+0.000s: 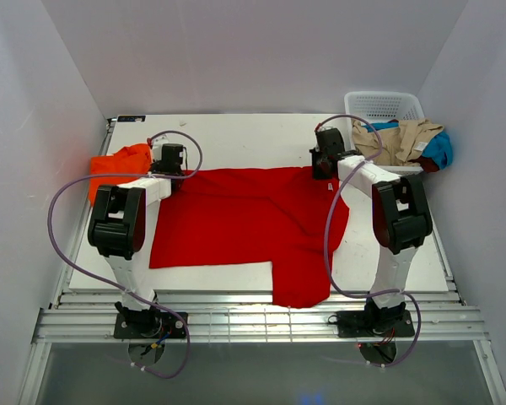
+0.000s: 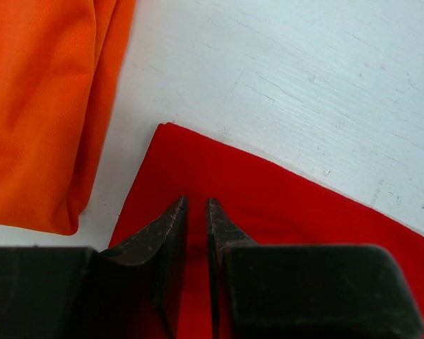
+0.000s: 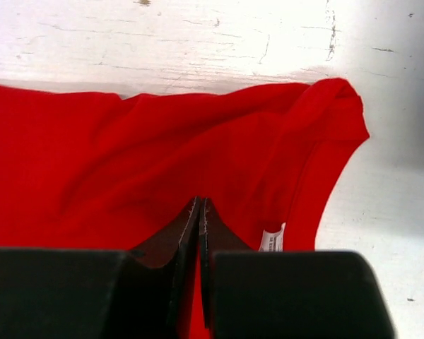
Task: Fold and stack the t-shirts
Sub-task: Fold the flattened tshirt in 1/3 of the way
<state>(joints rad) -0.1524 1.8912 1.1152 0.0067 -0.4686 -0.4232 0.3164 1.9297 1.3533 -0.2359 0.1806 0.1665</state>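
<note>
Fold setup | right tool (image 3: 200,201) is pinching far-right edge of red t-shirt (image 1: 244,224) | left tool (image 2: 196,201) is resting narrow-gapped on far-left corner, grip uncertain | apparently positioned for folding

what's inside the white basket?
Heaped at the white basket near end: tan cloth and blue cloth, spilling over the rim. Far end shows bare lattice. Anything beneath the heap is covered.

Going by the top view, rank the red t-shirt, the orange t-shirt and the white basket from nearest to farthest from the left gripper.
1. red t-shirt: its far left corner lies right under the left gripper.
2. orange t-shirt: bunched just to the gripper's left.
3. white basket: far off at the back right.
</note>
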